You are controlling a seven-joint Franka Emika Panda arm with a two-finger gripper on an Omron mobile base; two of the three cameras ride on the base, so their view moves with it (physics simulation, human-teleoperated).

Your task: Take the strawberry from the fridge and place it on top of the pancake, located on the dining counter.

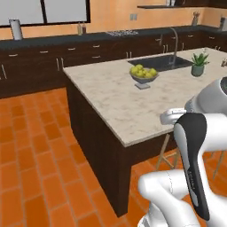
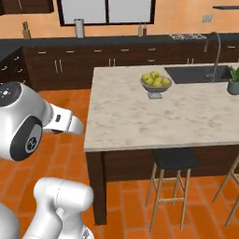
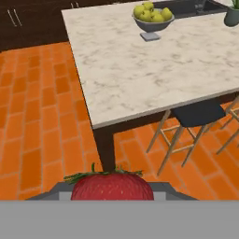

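The red strawberry [image 3: 112, 186], with its green leaves on top, sits at the bottom of the hand view, and my gripper [image 3: 112, 192] is shut on it. Beyond it lies the beige marbled dining counter [image 3: 154, 70], whose near corner is ahead of the berry. From the base, the dining counter [image 1: 111, 102] [image 2: 186, 116] stretches away, and my white hand [image 2: 70, 122] hovers above the orange floor just short of its left end. The pancake and the fridge are out of view.
A grey bowl of yellow-green fruit [image 1: 143, 74] [image 2: 156, 83] [image 3: 152, 16] stands mid-counter by the dark sink [image 2: 196, 73] with its faucet. A potted plant [image 1: 198, 64] is at the far end. Dark-seated stools [image 2: 175, 161] [image 3: 196, 114] stand under the counter's near edge.
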